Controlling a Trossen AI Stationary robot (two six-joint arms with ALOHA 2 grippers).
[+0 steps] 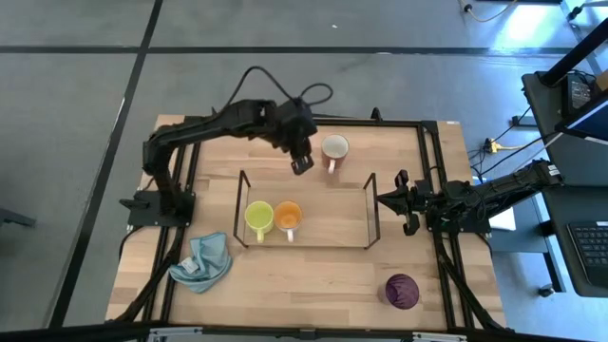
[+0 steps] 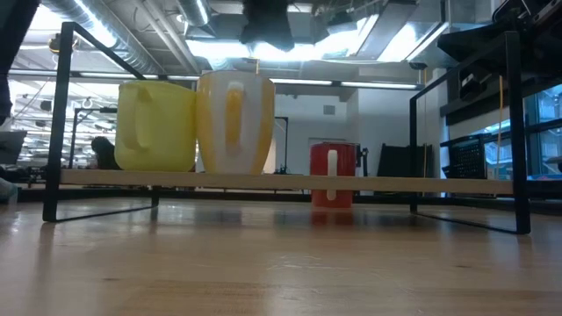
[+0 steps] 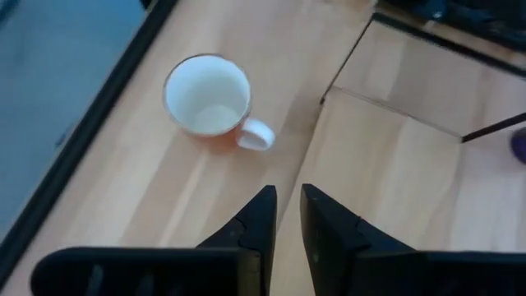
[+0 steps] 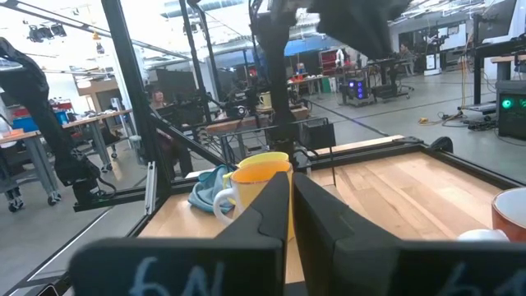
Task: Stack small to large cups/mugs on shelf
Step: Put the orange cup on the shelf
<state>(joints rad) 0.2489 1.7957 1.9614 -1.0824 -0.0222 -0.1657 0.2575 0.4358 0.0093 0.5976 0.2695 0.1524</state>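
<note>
A yellow-green mug [image 1: 258, 218] and an orange mug [image 1: 288, 217] stand side by side on the left half of the black wire shelf [image 1: 306, 246]; the low view shows their bases on its top. The white mug [image 1: 334, 149], reddish outside, sits on the table beyond the shelf's far edge. A dark purple cup [image 1: 402, 290] stands on the table at the near right. My left gripper [image 1: 302, 164] hovers just left of the white mug [image 3: 208, 97], fingers slightly apart and empty. My right gripper [image 1: 405, 202] waits shut at the shelf's right end.
A light blue cloth [image 1: 203, 263] lies crumpled on the table near the shelf's near-left corner. A black metal frame [image 1: 429, 152] borders the tabletop. The right half of the shelf's top [image 2: 413, 182] is bare.
</note>
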